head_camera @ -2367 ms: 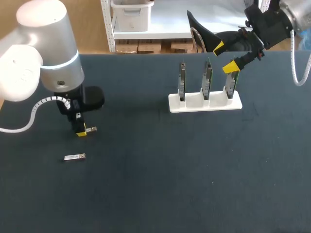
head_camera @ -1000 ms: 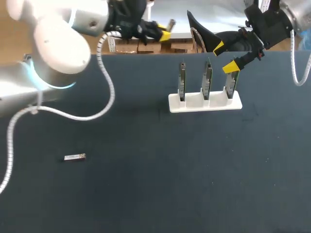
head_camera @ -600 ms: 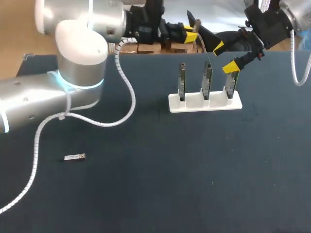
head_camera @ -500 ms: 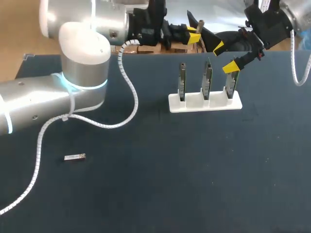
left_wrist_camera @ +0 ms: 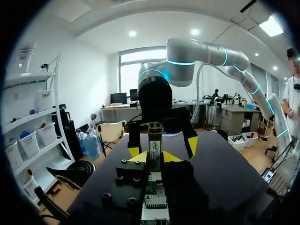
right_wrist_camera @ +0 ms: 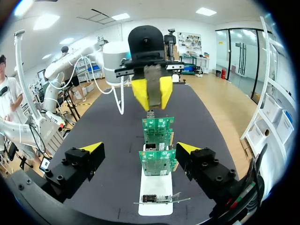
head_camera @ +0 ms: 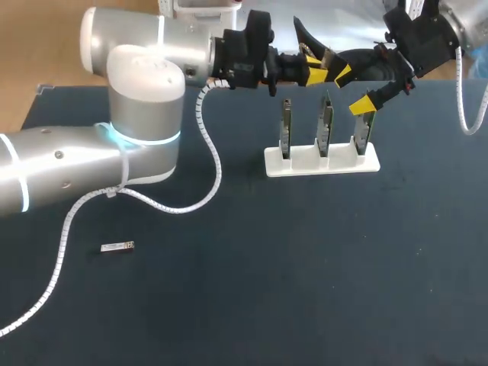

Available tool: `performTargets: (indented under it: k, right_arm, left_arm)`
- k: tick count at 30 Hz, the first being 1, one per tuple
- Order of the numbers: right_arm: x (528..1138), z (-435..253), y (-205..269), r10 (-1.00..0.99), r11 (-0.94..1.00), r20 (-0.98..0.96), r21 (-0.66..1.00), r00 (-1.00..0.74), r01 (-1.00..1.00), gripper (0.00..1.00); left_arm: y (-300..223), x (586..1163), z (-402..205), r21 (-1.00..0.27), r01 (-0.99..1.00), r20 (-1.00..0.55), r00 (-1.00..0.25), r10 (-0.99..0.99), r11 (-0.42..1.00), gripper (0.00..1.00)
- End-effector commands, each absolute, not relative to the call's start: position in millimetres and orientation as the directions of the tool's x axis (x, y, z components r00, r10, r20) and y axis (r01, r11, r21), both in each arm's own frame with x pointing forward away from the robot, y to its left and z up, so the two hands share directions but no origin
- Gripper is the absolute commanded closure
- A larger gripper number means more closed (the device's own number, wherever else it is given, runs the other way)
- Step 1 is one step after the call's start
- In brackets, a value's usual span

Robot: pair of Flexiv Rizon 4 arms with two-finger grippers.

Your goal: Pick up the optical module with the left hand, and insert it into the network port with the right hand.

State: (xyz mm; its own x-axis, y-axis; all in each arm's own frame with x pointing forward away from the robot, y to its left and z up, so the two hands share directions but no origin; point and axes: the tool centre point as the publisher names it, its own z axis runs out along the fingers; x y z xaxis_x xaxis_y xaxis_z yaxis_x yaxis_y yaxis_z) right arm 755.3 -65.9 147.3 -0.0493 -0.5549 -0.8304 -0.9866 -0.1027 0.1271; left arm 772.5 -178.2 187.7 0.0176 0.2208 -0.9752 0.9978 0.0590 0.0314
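My left gripper hangs above the table's far edge, shut on a small grey optical module that stands out past its yellow tips. In the right wrist view the left gripper faces me with the module between its pads. Just to its right, my right gripper stands wide open and holds nothing. The white rack below carries three upright circuit boards with network ports. A second module lies on the dark table at the left.
My left arm spans the table's left half and far side, its cable drooping onto the table surface. The rack stands right of centre near the far edge.
My left arm has swung right along the far edge with the module, closing in on the right gripper. The right arm, the rack and the loose module have stayed put.
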Motion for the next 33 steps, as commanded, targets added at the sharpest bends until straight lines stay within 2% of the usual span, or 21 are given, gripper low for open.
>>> performTargets:
  k: [1, 15, 33]
  right_arm:
    - [756.6, 147.0, -65.8, -0.554, -0.105, -0.831, 0.128, -0.049, -0.986, 0.00]
    - [756.6, 147.0, -65.8, -0.554, -0.105, -0.831, 0.128, -0.049, -0.986, 0.00]
    - [756.6, 147.0, -65.8, -0.554, -0.105, -0.831, 0.128, -0.049, -0.986, 0.00]
  left_arm:
    - [-184.4, 777.4, 182.8, 0.030, 0.999, -0.979, 0.023, 0.203, 0.031, 1.00]
    - [-194.4, 770.9, 170.8, 0.008, 1.000, -0.979, 0.006, 0.205, 0.008, 1.00]
    - [-195.5, 769.8, 165.7, -0.023, 0.998, -0.987, -0.031, 0.160, 0.050, 1.00]
